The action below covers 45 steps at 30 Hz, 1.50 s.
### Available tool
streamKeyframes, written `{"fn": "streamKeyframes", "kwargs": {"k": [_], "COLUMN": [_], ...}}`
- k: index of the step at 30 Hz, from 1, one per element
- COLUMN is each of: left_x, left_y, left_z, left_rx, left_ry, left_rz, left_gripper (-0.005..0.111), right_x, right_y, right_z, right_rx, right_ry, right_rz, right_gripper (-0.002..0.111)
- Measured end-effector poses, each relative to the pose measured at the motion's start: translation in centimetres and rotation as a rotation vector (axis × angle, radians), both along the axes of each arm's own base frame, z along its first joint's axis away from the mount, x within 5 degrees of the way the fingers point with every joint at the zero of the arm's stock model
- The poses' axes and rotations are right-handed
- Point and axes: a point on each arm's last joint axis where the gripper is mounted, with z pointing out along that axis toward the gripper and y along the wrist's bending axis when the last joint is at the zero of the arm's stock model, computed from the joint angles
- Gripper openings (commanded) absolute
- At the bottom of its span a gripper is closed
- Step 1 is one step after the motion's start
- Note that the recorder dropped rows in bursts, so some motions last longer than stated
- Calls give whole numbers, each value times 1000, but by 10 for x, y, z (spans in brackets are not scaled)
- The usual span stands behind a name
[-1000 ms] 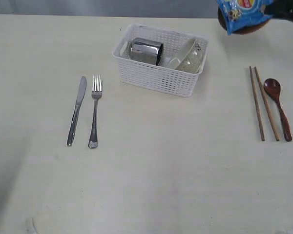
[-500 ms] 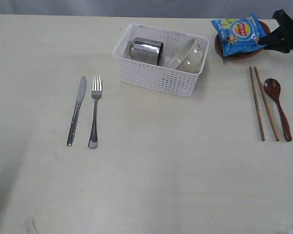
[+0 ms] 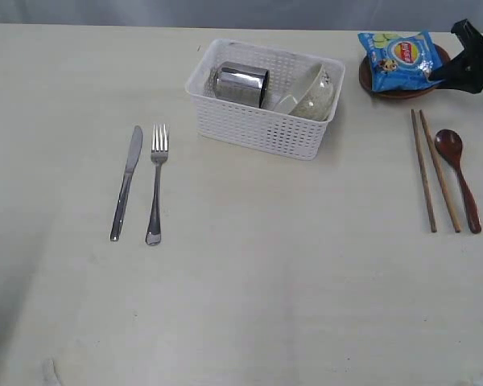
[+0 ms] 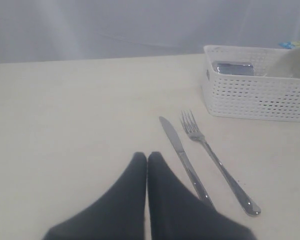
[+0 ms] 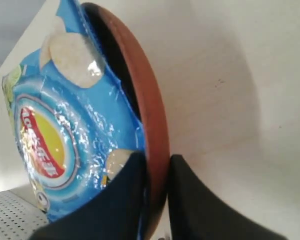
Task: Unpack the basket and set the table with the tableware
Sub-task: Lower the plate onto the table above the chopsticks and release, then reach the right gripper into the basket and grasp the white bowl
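The white lattice basket [image 3: 262,121] stands at the back middle of the off-white table [image 3: 266,281], holding a steel cup [image 3: 240,84] on its side and a cream bowl [image 3: 314,92]. A knife [image 3: 126,182] and fork [image 3: 155,183] lie to its left. Chopsticks [image 3: 431,170] and a reddish-brown spoon [image 3: 457,177] lie at the right. My right gripper [image 3: 444,74] is shut on the rim of the small brown plate [image 5: 150,115], which carries a blue chip packet [image 3: 398,58] at the back right. My left gripper [image 4: 147,159] is shut and empty, high over the table.
The table's far edge runs just behind the basket and the plate [image 3: 378,84]. In the left wrist view the fork [image 4: 217,162] lies beside the knife, with the basket [image 4: 257,95] beyond them.
The right gripper has brought the plate with the chip packet down from the air to the table at the back right. Everything else stays put.
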Motion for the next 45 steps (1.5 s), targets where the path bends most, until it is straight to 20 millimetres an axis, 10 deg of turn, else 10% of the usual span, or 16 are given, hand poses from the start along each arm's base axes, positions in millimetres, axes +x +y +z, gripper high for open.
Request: {"fn": "streamKeyframes", "kwargs": {"k": [4,12,29,36,45], "left_x": [0,0,0,0,0], "left_y": [0,0,0,0,0], "left_z": [0,0,0,0,0], "left_rx": [0,0,0,0,0], "left_ry": [0,0,0,0,0], "left_rz": [0,0,0,0,0], "left_gripper": [0,0,0,0,0], "right_x": [0,-1,-17,-20,-42], "right_y": [-2,-5,-3,85,252], "right_z": [-1,3,123,186,182], "right_rx": [-29,-80,-257,-104,-150], "right_ry": [3,-17,-176,-369,-306], "right_rz": [5,31,75,257,561], "right_gripper": [36,39,38,38,38]}}
